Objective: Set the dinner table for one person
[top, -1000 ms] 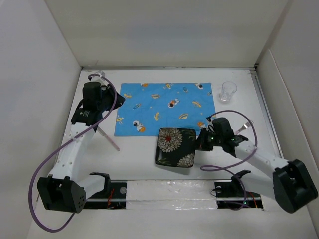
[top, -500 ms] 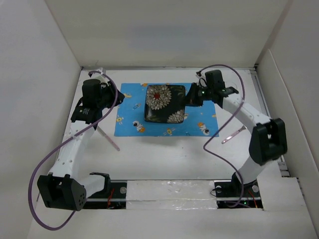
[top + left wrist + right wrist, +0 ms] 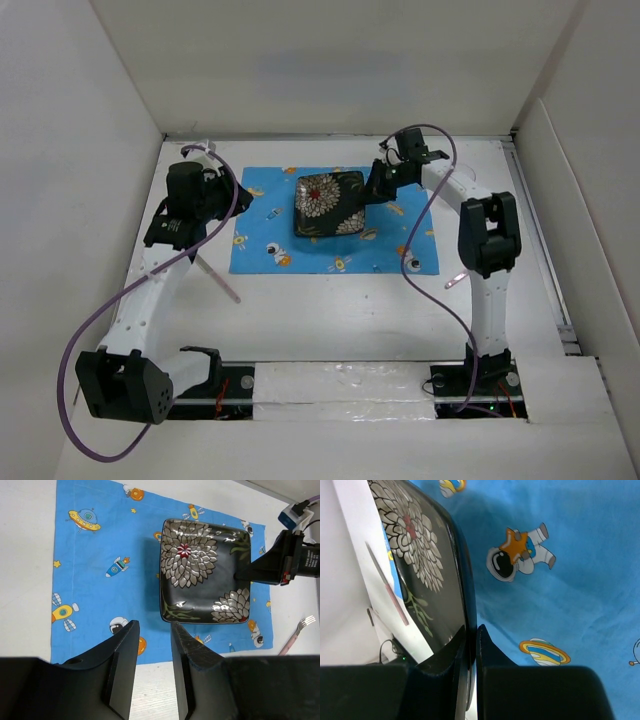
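A black square plate with a white flower pattern [image 3: 328, 203] is over the middle of the blue cartoon-print mat [image 3: 265, 225] on the white dinner table [image 3: 330, 320]. My right gripper [image 3: 376, 187] is shut on the plate's right rim. In the right wrist view the rim [image 3: 462, 580] runs edge-on between my shut right gripper [image 3: 471, 629], with the mat [image 3: 560, 580] below. I cannot tell whether the plate rests on the mat. My left gripper [image 3: 244, 197] is open and empty left of the mat. The left wrist view shows the left gripper [image 3: 154, 625] above the mat's near edge and the plate [image 3: 202, 577] beyond.
A pink-handled knife [image 3: 218, 275] lies on the table near the mat's front left corner. A pink-handled fork [image 3: 462, 272] lies right of the mat's front right corner and shows in the left wrist view [image 3: 299, 632]. Upright white panels [image 3: 90, 200] edge the table.
My right gripper carried the plate from the table in front of the mat up onto the mat's middle. The glass seen at the back right a second ago now shows only in part, behind my right arm. My left arm has not moved.
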`<act>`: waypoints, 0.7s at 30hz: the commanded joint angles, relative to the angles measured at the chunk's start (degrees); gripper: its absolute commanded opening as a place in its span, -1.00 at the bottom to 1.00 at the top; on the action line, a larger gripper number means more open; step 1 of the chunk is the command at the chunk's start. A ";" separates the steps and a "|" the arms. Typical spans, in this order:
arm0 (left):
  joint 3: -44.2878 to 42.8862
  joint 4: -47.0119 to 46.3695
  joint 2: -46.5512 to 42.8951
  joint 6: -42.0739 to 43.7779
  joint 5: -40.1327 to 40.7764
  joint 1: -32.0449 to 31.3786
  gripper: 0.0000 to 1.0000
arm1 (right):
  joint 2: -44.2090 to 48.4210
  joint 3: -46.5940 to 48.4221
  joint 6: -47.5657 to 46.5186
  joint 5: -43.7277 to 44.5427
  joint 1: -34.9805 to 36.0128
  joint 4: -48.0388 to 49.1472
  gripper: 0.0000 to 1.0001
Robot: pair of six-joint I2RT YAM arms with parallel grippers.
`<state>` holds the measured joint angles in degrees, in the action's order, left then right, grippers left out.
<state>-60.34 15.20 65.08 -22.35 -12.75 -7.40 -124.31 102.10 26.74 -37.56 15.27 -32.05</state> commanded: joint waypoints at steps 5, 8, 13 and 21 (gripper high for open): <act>1.19 -2.55 -1.10 0.55 -0.96 0.02 -0.42 | -1.63 5.04 -0.20 -8.23 -0.77 1.73 -1.00; 1.54 -2.72 -0.74 0.38 -1.05 0.02 -0.42 | -2.86 4.68 -0.20 -8.23 -0.77 2.26 -1.00; 2.41 -2.98 -0.48 0.20 -1.22 0.02 -0.42 | -4.62 3.19 0.42 -7.88 -0.77 4.10 -1.00; 3.29 -2.98 -1.01 0.11 -0.43 0.02 -0.42 | -4.10 2.14 -2.56 -3.41 -1.29 -0.46 -0.09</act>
<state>-57.30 14.37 65.08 -22.37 -13.08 -7.40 -131.09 103.24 25.47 -40.40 14.28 -32.67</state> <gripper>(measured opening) 0.288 0.440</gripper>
